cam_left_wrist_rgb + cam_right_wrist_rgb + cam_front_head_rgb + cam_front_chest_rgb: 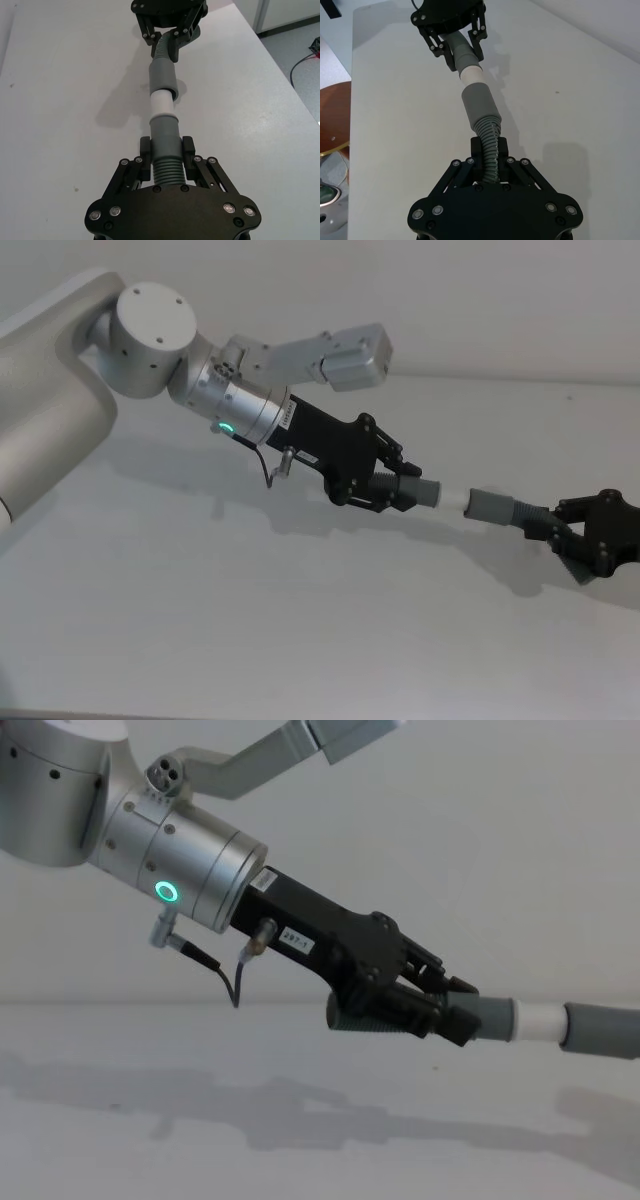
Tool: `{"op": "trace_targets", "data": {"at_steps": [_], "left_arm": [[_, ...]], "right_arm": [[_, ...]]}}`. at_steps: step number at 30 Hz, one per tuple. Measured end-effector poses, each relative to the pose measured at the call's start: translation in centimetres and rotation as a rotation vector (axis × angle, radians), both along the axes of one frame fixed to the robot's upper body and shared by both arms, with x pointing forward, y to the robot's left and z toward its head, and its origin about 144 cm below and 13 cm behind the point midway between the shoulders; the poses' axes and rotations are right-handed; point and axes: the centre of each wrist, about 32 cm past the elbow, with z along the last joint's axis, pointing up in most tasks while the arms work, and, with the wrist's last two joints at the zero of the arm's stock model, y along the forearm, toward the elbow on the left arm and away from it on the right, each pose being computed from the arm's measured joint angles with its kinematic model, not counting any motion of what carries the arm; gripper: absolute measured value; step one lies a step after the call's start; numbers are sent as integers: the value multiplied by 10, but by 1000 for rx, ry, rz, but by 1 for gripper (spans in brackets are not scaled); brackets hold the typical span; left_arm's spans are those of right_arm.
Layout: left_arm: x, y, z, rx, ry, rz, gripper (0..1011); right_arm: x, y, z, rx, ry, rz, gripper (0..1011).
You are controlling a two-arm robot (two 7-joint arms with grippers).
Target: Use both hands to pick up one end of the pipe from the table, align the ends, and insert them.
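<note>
Both pipe pieces hang above the table [250, 620], lined up end to end. My left gripper [395, 490] is shut on the smooth collar of the dark grey piece [165, 137], whose white tip [161, 102] points away from it. My right gripper [572, 532] is shut on the ribbed hose of the other piece [490, 145], just behind its smooth grey sleeve [479, 102]. The white tip [455, 498] meets the sleeve's round mouth [472, 502] and its end seems just inside. In the chest view the left gripper [430, 1005] carries the tip [538, 1020] against the sleeve [600, 1030].
The table's edge [280, 75] runs along the right of the left wrist view, with floor and a cable beyond it. A brown round object [332, 115] lies past the table's other edge. The silver left arm [230, 405] with its green ring reaches across the table.
</note>
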Motion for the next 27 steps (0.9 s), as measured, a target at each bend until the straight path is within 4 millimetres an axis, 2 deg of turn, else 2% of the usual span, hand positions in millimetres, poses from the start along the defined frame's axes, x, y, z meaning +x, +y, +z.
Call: {"op": "trace_targets", "data": {"at_steps": [27], "left_arm": [[3, -7, 0, -19, 26, -59, 356]], "right_arm": [[0, 0, 0, 1, -1, 1, 165]]}}
